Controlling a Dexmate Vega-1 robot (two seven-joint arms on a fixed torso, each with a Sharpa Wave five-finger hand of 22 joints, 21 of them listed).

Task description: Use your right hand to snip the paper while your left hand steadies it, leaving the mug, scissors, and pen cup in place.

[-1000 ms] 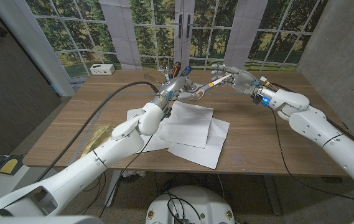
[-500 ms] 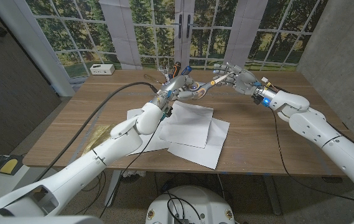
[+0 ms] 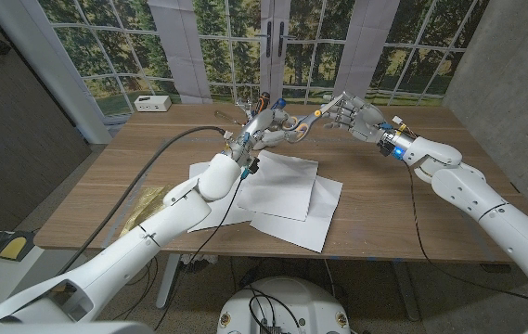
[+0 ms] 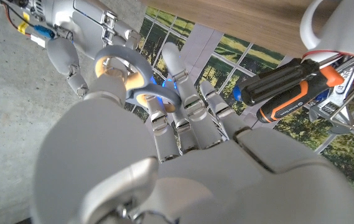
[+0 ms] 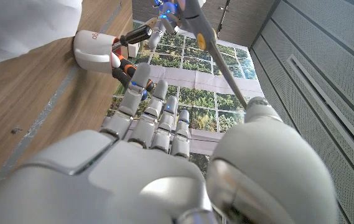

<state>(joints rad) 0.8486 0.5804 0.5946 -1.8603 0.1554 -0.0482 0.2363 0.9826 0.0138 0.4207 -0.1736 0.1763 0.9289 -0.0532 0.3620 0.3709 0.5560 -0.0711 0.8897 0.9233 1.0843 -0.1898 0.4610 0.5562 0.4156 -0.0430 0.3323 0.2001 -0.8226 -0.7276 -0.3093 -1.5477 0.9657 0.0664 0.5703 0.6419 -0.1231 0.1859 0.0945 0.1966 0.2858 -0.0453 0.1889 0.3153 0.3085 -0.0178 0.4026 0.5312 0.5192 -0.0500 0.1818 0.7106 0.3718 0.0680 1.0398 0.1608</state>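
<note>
Seemingly only the left hand [image 3: 265, 125] grips the half-hidden scissors [image 3: 308, 121].

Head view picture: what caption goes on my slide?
Both robot hands, left and right, meet at scissors above loose paper sheets.

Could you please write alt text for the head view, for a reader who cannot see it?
Above the far side of a wooden table, the robot's left hand and right hand meet around a pair of scissors held in the air between them. Overlapping white paper sheets lie on the table in front of the hands.
</note>
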